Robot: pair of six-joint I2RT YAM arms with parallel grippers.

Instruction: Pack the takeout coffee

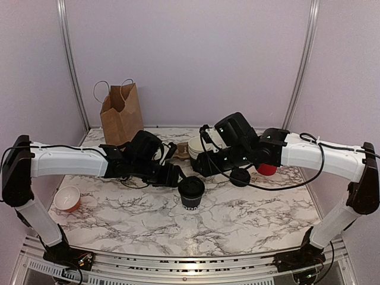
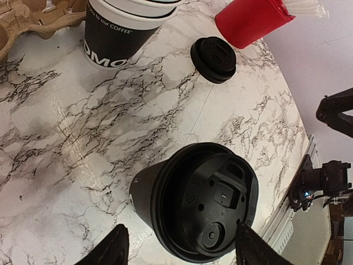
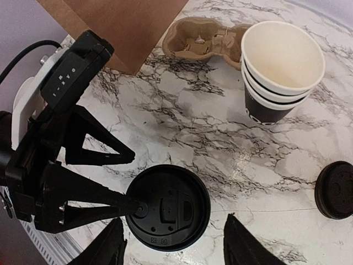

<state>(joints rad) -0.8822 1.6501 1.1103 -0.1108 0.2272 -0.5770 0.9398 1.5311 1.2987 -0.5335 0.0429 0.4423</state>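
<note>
The takeout coffee (image 1: 191, 191) stands upright at the table's middle: a black cup with white lettering and a black lid (image 3: 168, 207). My left gripper (image 2: 179, 248) is open and low beside it. Its fingers (image 2: 110, 248) are not around the cup (image 2: 196, 201), and the one on the right is close to the lid's rim. From the right wrist view the left gripper (image 3: 132, 182) reaches in from the left, one fingertip over the lid's edge. My right gripper (image 3: 174, 248) hangs open above the lid, holding nothing.
A brown paper bag (image 1: 122, 113) stands at the back left, with a cardboard cup carrier (image 3: 204, 36) beside it. A stack of lidless cups (image 3: 278, 72), a loose black lid (image 1: 240, 177) and a red cup (image 2: 251, 19) lie right of centre. A small bowl (image 1: 67, 198) sits far left.
</note>
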